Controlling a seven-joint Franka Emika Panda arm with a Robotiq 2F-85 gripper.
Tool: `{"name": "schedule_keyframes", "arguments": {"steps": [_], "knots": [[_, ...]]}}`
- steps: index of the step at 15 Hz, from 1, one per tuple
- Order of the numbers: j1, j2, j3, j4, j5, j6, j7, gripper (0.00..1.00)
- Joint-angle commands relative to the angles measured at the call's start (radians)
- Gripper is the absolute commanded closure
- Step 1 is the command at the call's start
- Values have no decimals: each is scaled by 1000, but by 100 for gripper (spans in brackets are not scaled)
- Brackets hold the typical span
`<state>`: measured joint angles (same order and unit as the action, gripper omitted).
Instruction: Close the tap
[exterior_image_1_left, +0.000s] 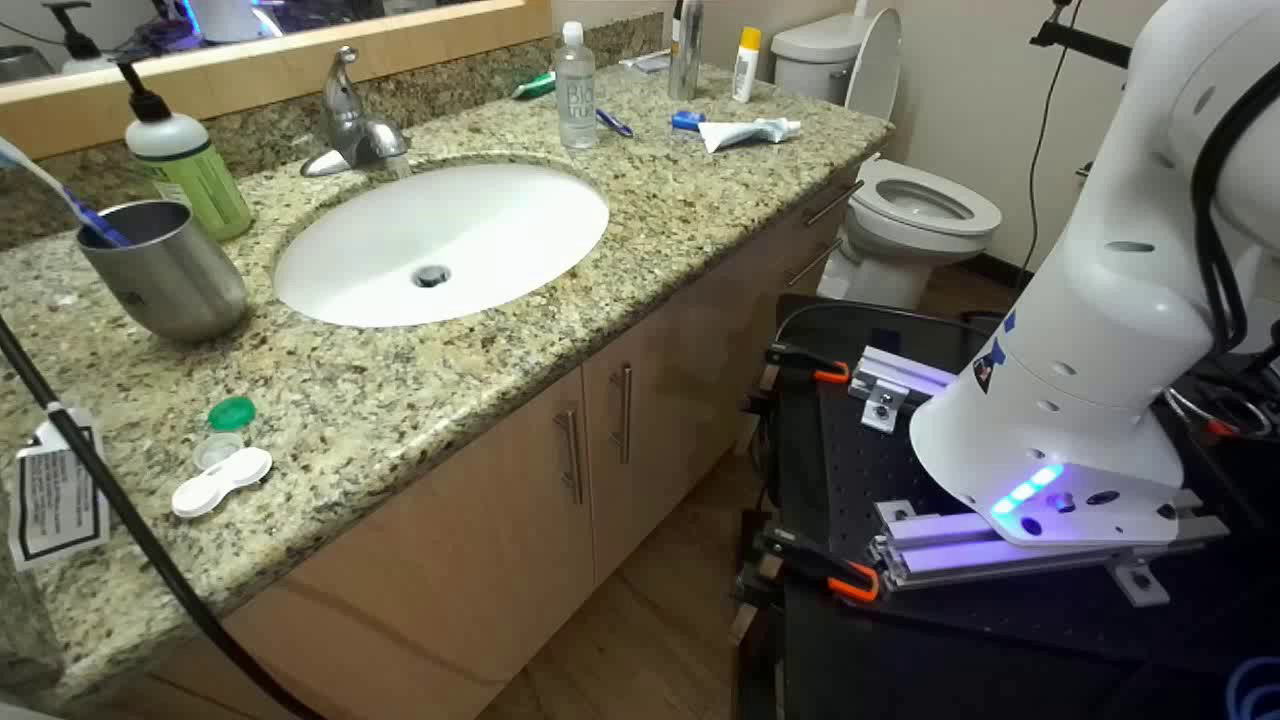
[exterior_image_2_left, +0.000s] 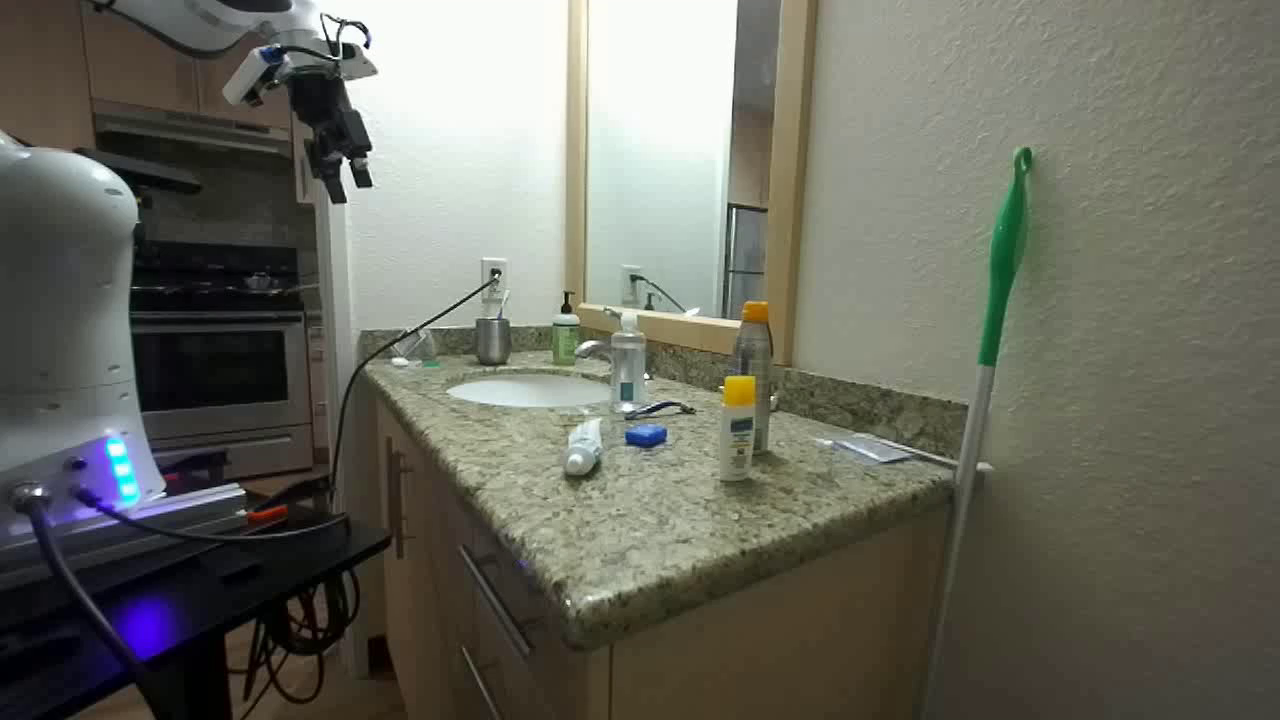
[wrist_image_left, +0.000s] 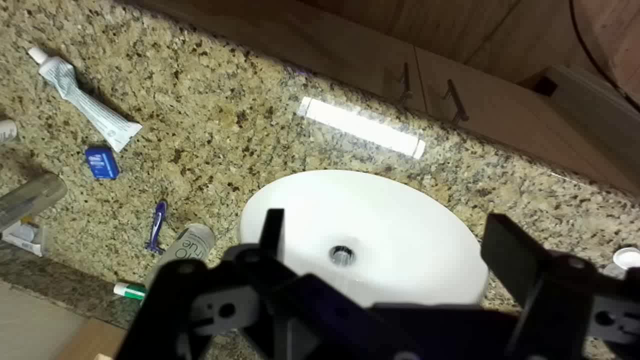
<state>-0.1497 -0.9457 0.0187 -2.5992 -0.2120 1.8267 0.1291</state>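
Gripper (exterior_image_2_left: 349, 186) hangs well above counter (exterior_image_2_left: 520, 440), fingers (wrist_image_left: 512, 255) spread wide w/ basin (wrist_image_left: 360, 210) showing btwn them in wrist view. Tap (exterior_image_1_left: 352, 130) stands nr counter's back edge, behind basin. Clear bottle (exterior_image_1_left: 577, 105) also toward back edge; toothpaste tube (exterior_image_1_left: 745, 133) nearer front edge.

Across the bottom of the wrist view, dark claw (wrist_image_left: 387, 240) with fingers (wrist_image_left: 274, 235) spread wide. Seen between them, white basin (wrist_image_left: 360, 200) with round drain (wrist_image_left: 342, 256). At left on the speckled surface (wrist_image_left: 210, 125), clear bottle (wrist_image_left: 192, 245) partly hidden by the claw, purple razor (wrist_image_left: 158, 222) just beside, blue box (wrist_image_left: 102, 163) near white tube (wrist_image_left: 84, 101). At top, cabinet doors (wrist_image_left: 505, 107) with two handles (wrist_image_left: 456, 102).
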Motion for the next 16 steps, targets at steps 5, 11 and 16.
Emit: {"name": "schedule_keyframes", "arguments": {"steps": [5, 11, 16], "knots": [[-81, 151, -24, 43, -50, 83, 117, 0], [-194, 470, -164, 254, -49, 260, 221, 0], [-150, 478, -210, 305, 78, 242, 105, 0]]}}
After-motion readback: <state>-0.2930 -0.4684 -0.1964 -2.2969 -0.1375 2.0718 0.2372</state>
